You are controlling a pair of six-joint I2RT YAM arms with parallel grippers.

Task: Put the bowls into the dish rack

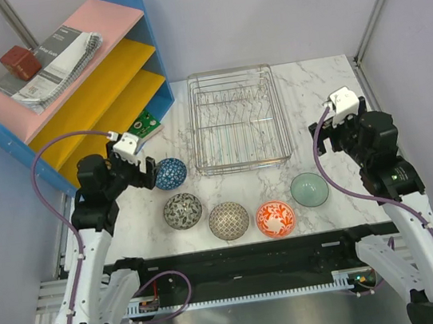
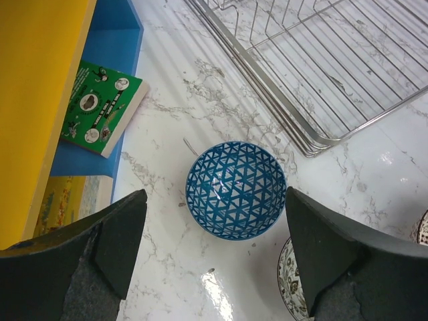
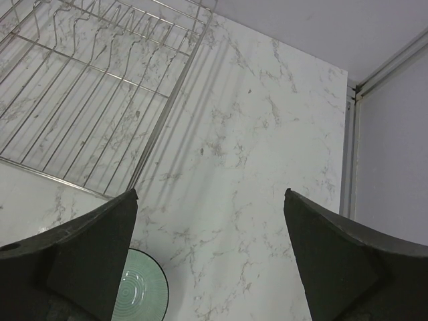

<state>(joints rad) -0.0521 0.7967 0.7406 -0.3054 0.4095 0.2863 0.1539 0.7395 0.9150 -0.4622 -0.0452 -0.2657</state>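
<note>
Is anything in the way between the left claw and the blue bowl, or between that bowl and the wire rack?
Nothing visible. The left gripper hangs open facing the blue bowl, and only bare marble table lies between the bowl and the empty dish rack.

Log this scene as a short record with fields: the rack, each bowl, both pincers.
rack: empty, far middle of table
blue bowl: on table, off rack's near-left corner
dark grey bowl: on table, front row, leftmost
beige bowl: front row, second
red bowl: front row, third
green bowl: on table, rightmost
left pincer: open, aimed at blue bowl, holding nothing
right pincer: open, aimed at bare table right of rack, holding nothing
bowls loaded: none of five
</note>
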